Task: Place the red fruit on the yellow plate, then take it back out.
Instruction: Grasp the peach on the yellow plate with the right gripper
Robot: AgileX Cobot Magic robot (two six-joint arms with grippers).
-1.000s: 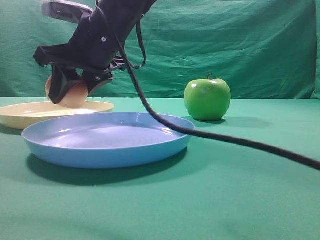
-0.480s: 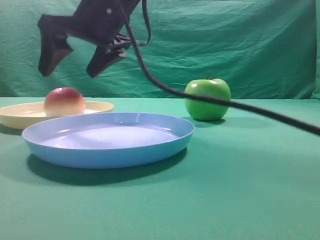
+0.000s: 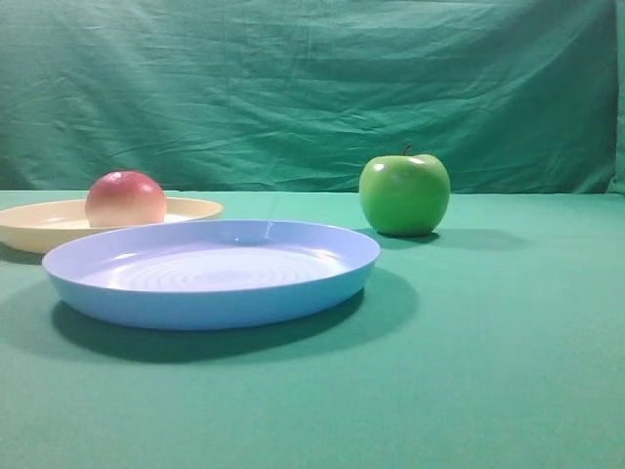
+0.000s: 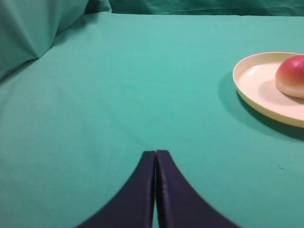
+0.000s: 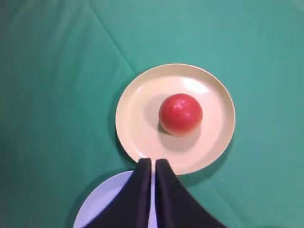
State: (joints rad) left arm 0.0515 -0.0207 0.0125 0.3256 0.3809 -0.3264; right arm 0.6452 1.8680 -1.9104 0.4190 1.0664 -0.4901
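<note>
Black jaws pressed together on both left gripper [image 4: 155,154] and right gripper [image 5: 153,162], holding nothing, right one high above the yellow plate [image 5: 137,102] where the red fruit [image 5: 180,114] sits, blue plate [image 3: 210,293] just beside.

Green cloth everywhere: the tabletop [image 3: 488,371] is covered w/ a smooth teal-green fabric, faint creases running across it. Behind, a backdrop curtain [image 3: 312,88] of the same green hangs wrinkled, meeting the table at a straight horizontal line. At the table's left edge the cloth bunches up in folds. Light is soft & even, from above; shadows short, diffuse.
</note>
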